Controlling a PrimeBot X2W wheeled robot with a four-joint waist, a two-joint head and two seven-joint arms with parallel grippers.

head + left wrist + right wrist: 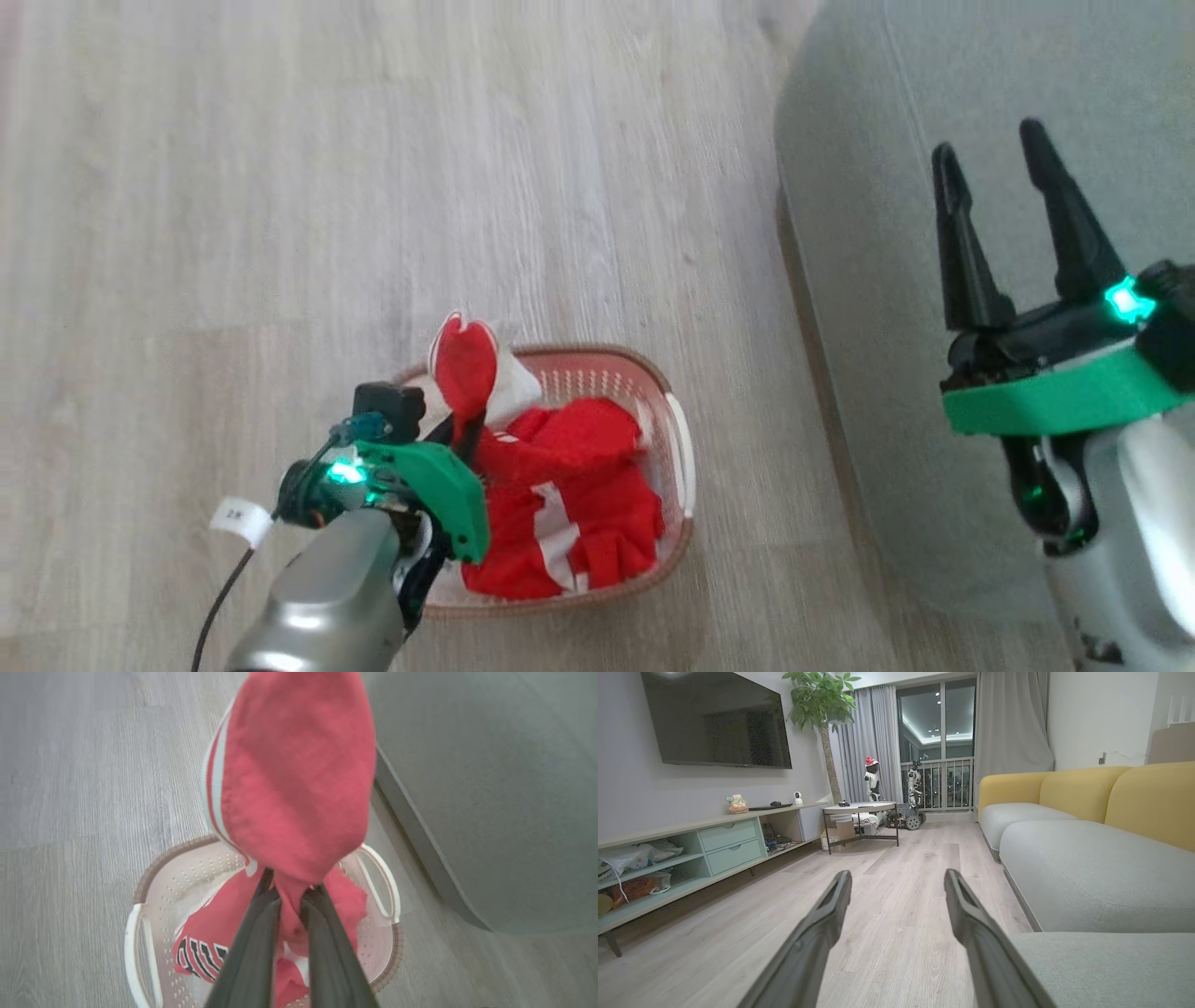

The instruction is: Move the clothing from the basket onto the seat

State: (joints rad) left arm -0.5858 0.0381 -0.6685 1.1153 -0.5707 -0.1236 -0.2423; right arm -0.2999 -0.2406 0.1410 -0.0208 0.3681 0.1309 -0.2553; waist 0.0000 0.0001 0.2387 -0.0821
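The basket (686, 467) stands on the floor (373, 187) at the lower middle of the head view. The seat (868, 280) takes up the frame's right side, with a strip of floor between it and the basket. Most of the clothing (579, 467) lies inside the basket. One garment (464, 364) is pinched in the left jaws above the basket's left rim. The right jaws stand at the right edge of the frame, over the seat and well apart from the basket.

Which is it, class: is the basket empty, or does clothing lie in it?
Not empty: red clothing lies in the basket, while the left pincer, shut, grips a red piece raised above it.
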